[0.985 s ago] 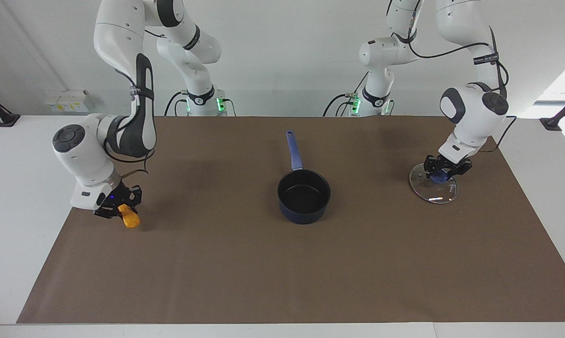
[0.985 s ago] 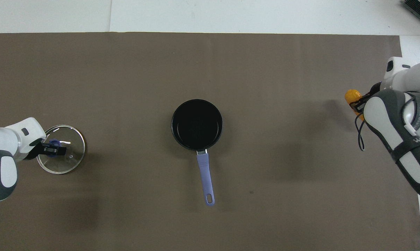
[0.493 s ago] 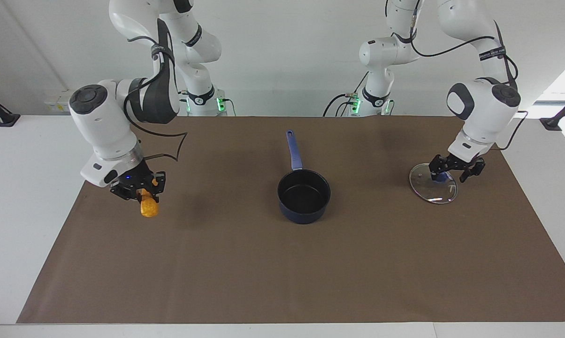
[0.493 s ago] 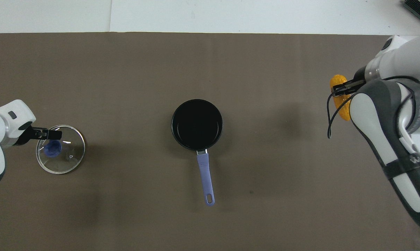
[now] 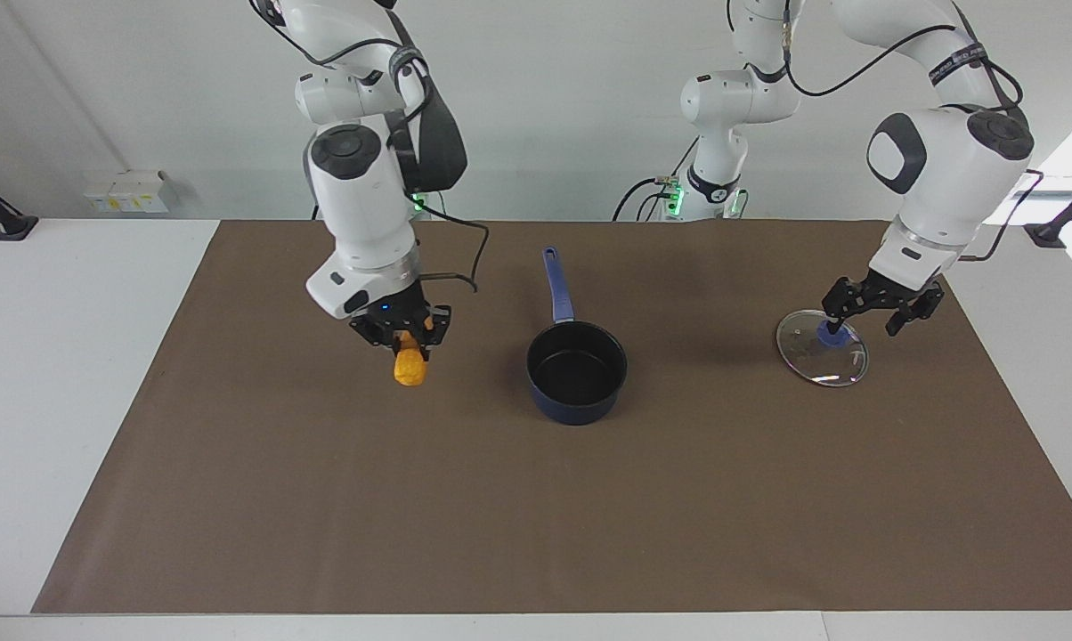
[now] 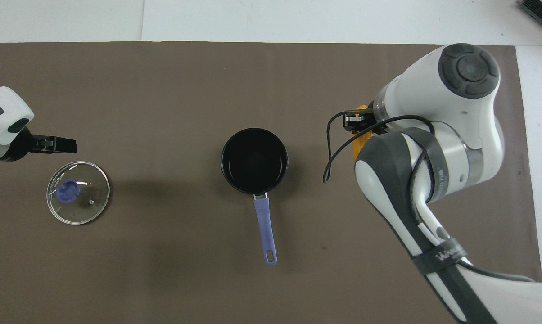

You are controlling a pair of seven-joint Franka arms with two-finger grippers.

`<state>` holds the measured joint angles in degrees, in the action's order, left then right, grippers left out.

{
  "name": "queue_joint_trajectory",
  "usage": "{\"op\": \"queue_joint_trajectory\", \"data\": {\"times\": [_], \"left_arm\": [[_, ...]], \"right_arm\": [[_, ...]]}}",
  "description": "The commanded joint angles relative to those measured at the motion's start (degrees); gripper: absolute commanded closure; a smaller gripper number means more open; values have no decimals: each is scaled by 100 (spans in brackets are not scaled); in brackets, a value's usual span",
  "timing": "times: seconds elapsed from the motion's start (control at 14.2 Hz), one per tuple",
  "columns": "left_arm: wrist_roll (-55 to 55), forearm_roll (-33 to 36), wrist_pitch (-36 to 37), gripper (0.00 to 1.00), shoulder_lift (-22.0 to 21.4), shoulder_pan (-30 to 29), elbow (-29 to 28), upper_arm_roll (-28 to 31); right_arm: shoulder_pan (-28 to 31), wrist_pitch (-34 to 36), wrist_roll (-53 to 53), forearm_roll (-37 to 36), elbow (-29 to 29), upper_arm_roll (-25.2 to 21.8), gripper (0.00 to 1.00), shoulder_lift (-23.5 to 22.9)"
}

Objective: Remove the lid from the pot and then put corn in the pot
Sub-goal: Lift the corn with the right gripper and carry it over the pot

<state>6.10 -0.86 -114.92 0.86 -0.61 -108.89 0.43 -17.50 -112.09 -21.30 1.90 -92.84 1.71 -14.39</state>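
Note:
The pot (image 5: pixel 576 372) stands open in the middle of the brown mat, its handle (image 5: pixel 556 283) pointing toward the robots; it also shows in the overhead view (image 6: pixel 254 161). My right gripper (image 5: pixel 407 343) is shut on the corn (image 5: pixel 410 368) and holds it in the air beside the pot, toward the right arm's end. In the overhead view the arm hides most of the corn (image 6: pixel 358 143). The lid (image 5: pixel 834 363) lies flat on the mat toward the left arm's end, also seen from overhead (image 6: pixel 78 192). My left gripper (image 5: pixel 870 313) is open and empty, raised well above the mat, off to the lid's side.
The brown mat (image 5: pixel 500 516) covers most of the white table (image 5: pixel 55 356). Small white boxes (image 5: pixel 131 191) sit at the wall near the right arm's end.
The right gripper lifted the corn off the mat and carried it toward the pot. The left gripper let go of the lid's knob, opened and rose off the lid.

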Motion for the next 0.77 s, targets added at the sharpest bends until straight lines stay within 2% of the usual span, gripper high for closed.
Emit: {"op": "queue_joint_trajectory", "data": {"times": [0.0, 0.28, 0.49, 0.7], "left_arm": [[-310, 42, 732, 0, 108, 105, 639, 27], [-609, 33, 1611, 0, 64, 114, 1316, 18], [-767, 33, 2016, 0, -312, 158, 1309, -70], [-759, 42, 2149, 0, -446, 202, 1308, -105]], "right_arm": [[37, 74, -470, 302, 11, 312, 100, 95], [19, 126, -506, 328, 3, 549, 100, 130], [19, 117, -524, 425, -6, 576, 100, 156], [10, 99, -524, 592, -6, 646, 100, 156]]}}
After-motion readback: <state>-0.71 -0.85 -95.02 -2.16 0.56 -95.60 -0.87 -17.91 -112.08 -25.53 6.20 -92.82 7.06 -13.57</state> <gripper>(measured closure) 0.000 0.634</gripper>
